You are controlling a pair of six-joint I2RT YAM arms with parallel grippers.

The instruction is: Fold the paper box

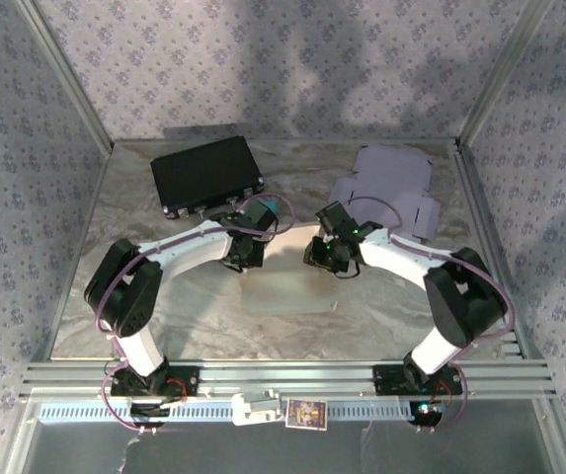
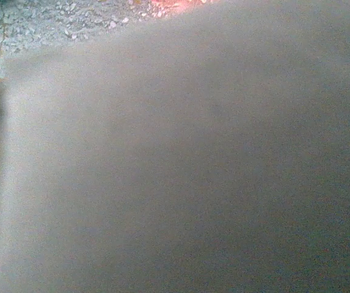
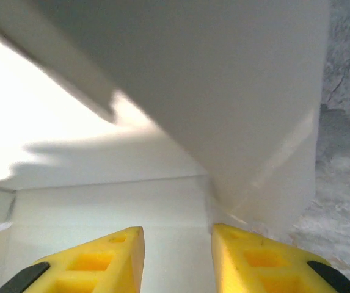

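The paper box (image 1: 284, 288) is a pale, partly folded sheet lying at the table's middle, between both arms. My left gripper (image 1: 246, 257) sits low at the box's far left corner, and it is shut. Its own camera is pressed against a blurred grey-beige paper surface (image 2: 193, 171) that hides its fingers. My right gripper (image 1: 320, 255) is at the far right corner. Its yellow fingers (image 3: 116, 256) stand apart over the box's white inner panel (image 3: 101, 201), so the right gripper (image 3: 178, 229) is open with nothing between them. A raised flap (image 3: 223, 91) leans above, and the right-hand finger lies close against its base.
A black case (image 1: 206, 173) lies at the back left. A flat lavender carton sheet (image 1: 386, 188) lies at the back right. Metal rails (image 1: 283, 375) run along the near edge, and patterned walls enclose the marbled table (image 1: 164, 316).
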